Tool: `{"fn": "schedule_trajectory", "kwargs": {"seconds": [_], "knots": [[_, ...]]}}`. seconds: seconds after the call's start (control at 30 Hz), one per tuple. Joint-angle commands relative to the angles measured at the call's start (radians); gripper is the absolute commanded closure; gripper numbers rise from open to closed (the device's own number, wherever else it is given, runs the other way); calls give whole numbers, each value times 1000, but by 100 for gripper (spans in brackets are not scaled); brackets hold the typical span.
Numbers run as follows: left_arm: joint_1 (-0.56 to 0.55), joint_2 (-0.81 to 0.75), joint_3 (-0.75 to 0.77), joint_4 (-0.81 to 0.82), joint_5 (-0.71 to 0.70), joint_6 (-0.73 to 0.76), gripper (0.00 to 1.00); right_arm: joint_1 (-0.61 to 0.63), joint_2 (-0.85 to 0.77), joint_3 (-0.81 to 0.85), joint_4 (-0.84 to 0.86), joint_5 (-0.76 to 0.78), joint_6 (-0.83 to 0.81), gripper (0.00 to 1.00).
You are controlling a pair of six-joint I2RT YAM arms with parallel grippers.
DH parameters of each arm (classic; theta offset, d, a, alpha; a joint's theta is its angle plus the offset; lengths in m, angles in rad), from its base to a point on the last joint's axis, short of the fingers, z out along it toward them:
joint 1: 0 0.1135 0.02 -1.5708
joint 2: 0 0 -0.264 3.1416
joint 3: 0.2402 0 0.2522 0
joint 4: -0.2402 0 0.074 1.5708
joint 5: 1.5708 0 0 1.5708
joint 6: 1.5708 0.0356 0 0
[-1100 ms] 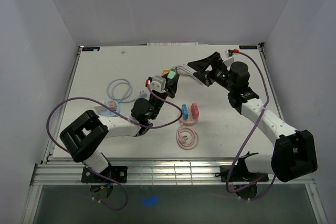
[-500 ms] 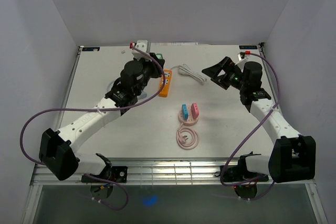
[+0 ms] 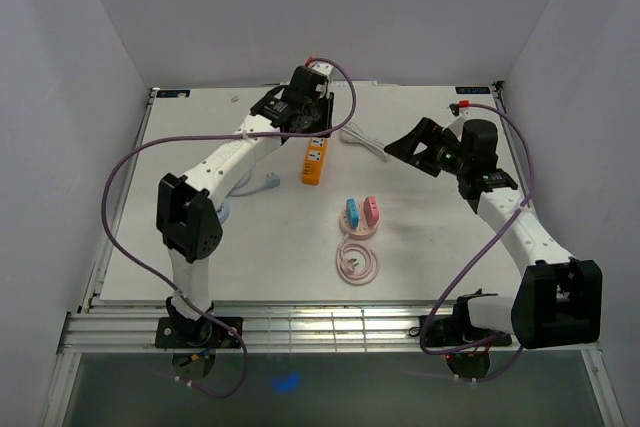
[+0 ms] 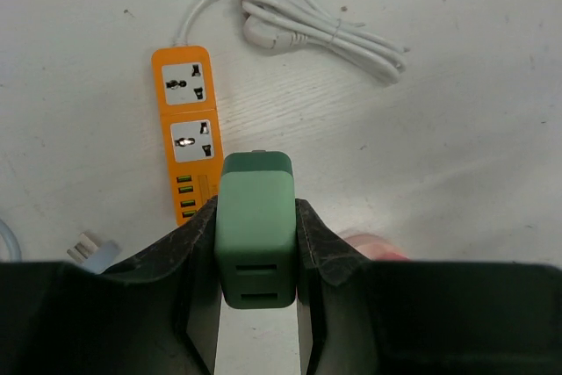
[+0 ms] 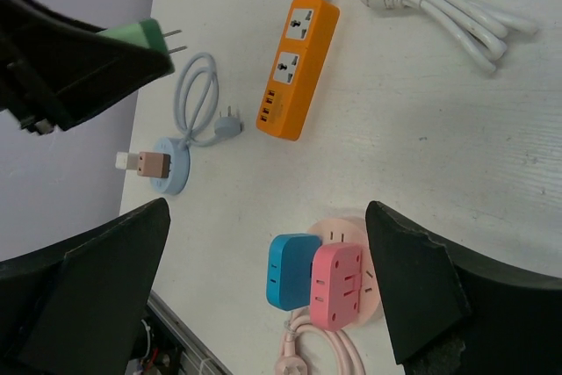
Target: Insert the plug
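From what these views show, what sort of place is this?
Probably a robotics lab test cell: a white table boxed in by plain walls, left arm and right arm mounted at its edge, an orange power strip.

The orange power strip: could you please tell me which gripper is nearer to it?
Left. The left gripper, holding the green plug, hovers high above the orange power strip; the right gripper stands off to its right, beyond the white cable.
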Motion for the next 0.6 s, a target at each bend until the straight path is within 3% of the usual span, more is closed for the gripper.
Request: {"fn": "schedule_trajectory", "kwargs": {"seconds": [0.0,0.27,0.57], "knots": [[17,90,148,-206,25,44,100,-6,-45,2,-9,0,-57,2],[75,303,397,-345,151,63,100,-11,-61,-32,-18,9,-90,2],[138,419,446,-373,220,66,100,-12,-41,-53,-15,0,-101,1]]}}
